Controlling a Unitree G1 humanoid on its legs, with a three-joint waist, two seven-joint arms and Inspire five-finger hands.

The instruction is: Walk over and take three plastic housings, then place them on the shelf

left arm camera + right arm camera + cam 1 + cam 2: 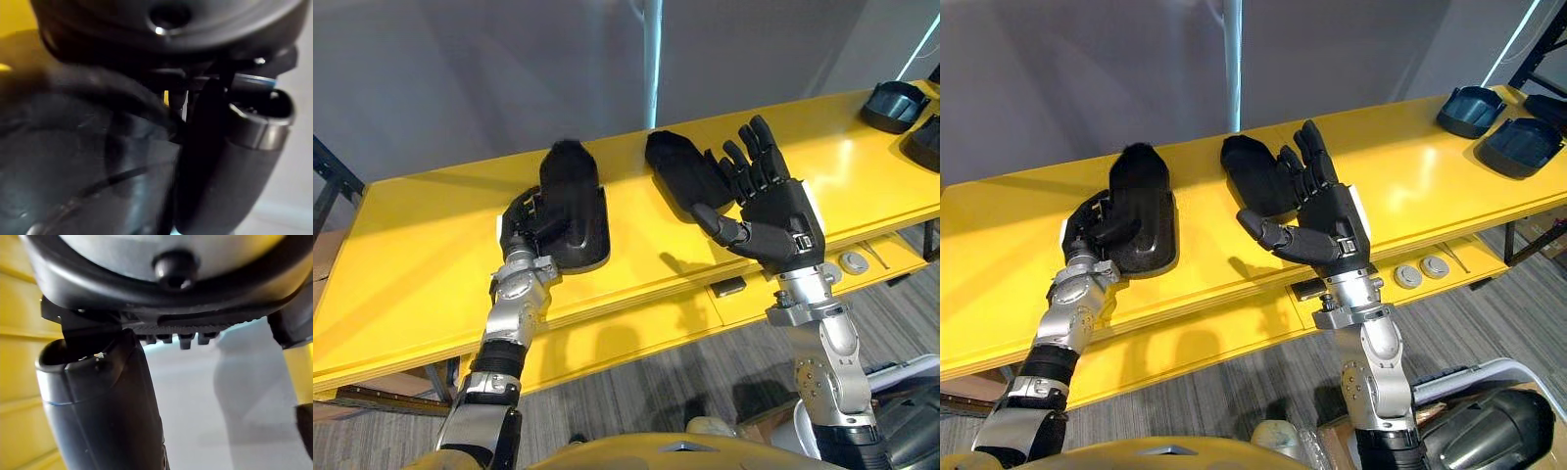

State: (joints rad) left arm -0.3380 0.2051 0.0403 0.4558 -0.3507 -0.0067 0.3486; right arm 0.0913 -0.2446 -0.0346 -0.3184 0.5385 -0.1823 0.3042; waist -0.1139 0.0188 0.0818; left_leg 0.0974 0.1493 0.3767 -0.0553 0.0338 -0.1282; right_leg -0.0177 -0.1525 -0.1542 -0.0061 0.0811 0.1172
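**Left hand on a housing, right hand open**

Left eye view: My left hand (530, 223) has its fingers and thumb curled over the left side of a black plastic housing (578, 201). The housing is tilted, its far end raised off the yellow surface (411, 235). A second black housing (677, 168) lies on the same surface just to its right, apart from the first. My right hand (778, 211) is raised in front of that second one, fingers straight and spread, thumb out, gripping nothing. I cannot tell whether it touches the housing behind it.

Right eye view: Farther right along the surface, well apart from both hands, sit a far teal housing (1472, 110) and a near teal housing (1520, 145), hollow sides up. On the lower ledge (1474, 257) beneath the front edge lie two round silver discs (1408, 277), side by side.

Left wrist view: The glossy dark shell of the gripped housing sits right against the hand, with the thumb pressed beside it.

Right wrist view: The right hand's thumb stands clear, with the yellow surface beside it.
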